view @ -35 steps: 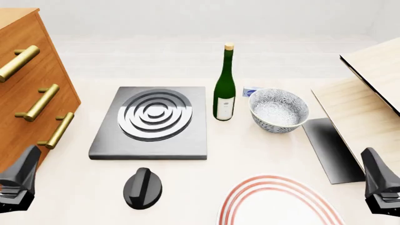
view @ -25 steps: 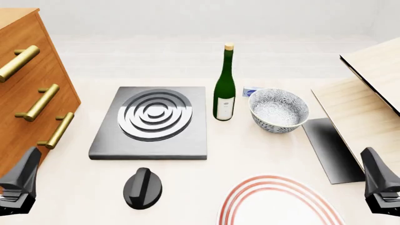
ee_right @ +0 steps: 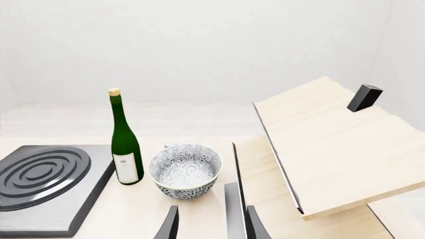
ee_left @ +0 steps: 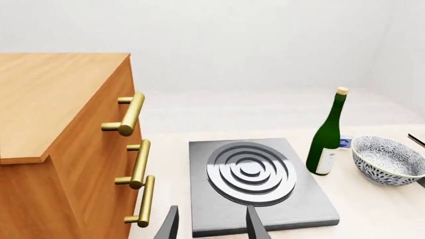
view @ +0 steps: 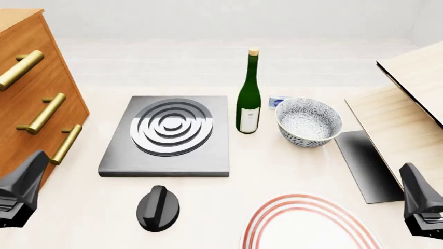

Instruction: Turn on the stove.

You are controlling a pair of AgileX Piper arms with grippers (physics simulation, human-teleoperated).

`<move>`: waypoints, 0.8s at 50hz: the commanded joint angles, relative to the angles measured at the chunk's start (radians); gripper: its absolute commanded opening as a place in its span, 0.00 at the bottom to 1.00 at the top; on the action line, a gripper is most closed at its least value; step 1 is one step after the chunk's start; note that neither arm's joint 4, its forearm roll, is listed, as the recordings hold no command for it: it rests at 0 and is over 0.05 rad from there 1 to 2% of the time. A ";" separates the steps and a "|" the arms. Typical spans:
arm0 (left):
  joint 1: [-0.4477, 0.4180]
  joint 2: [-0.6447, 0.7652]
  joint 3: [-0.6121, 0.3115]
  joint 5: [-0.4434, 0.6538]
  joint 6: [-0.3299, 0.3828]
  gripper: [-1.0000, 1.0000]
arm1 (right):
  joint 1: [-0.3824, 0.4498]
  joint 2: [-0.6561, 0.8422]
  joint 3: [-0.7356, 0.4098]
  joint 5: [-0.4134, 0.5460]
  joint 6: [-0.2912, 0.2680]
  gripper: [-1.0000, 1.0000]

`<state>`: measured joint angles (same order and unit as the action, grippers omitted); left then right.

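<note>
Both grippers, left and right, hang open and empty at the near edge, so reaching the untouched knob near the stove comes next.

Bright, even, diffuse illumination fills all three renders; no single light source is evident. Shadows are soft and faint: a pale one lies beneath the green bottle and the patterned bowl on the cream table. The stove shows smooth highlights on its silver rings, and the dark flat sheet carries a gradual sheen from light to dark. The brass drawer handles gleam mildly. Edges are sharp throughout, without blur, noise or visible lens distortion. The white background is nearly washed out.
</note>
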<state>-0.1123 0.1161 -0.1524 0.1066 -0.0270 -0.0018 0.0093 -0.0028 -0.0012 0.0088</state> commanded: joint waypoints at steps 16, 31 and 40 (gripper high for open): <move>-0.250 0.378 -0.278 0.082 -0.057 1.00 | 0.000 0.001 0.000 -0.002 -0.004 1.00; -0.283 0.608 -0.384 0.085 -0.066 1.00 | -0.001 0.007 0.000 -0.005 0.005 1.00; -0.377 0.743 -0.354 0.021 -0.042 1.00 | -0.001 0.002 0.000 -0.002 -0.001 1.00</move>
<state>-0.4220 0.7193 -0.4997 0.1638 -0.0879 -0.0026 0.0116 -0.0030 -0.0039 0.0075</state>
